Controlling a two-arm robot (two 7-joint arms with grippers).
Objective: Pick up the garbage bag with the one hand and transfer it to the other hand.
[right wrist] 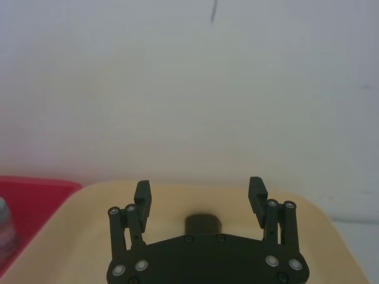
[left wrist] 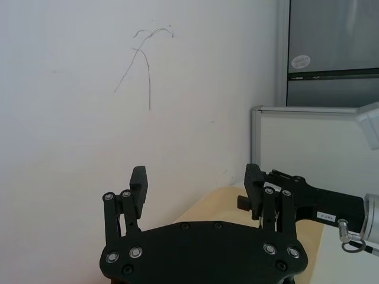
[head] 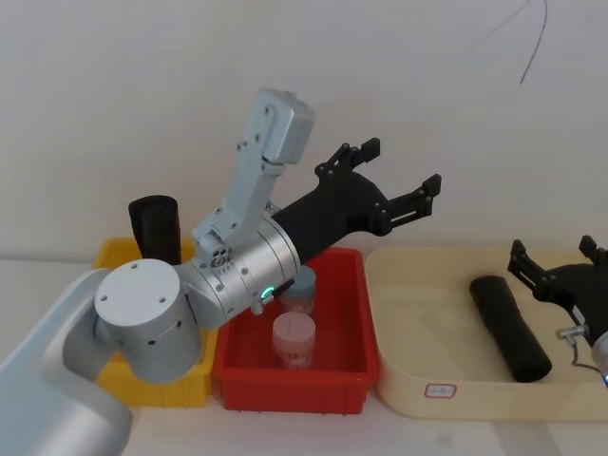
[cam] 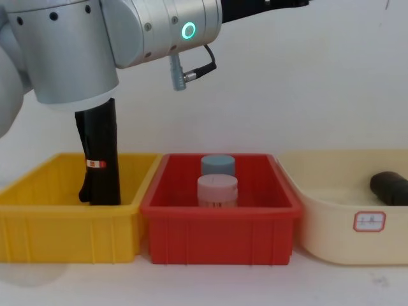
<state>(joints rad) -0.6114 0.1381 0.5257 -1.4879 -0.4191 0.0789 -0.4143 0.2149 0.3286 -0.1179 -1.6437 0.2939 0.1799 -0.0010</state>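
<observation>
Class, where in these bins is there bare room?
Bare: beige tray floor between its left wall and the garbage bag; red bin right of the jars. Crowded: tray's right side, right gripper open above the tray; left gripper open, raised over red bin.

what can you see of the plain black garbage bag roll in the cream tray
The garbage bag is a plain matte black roll, a thick cylinder with no label showing, and it looks like soft plastic. It lies on its side on the floor of the cream tray, angled across it, with nothing stacked on it. The right gripper, fingers open, is raised above the tray, clear of the roll.
</observation>
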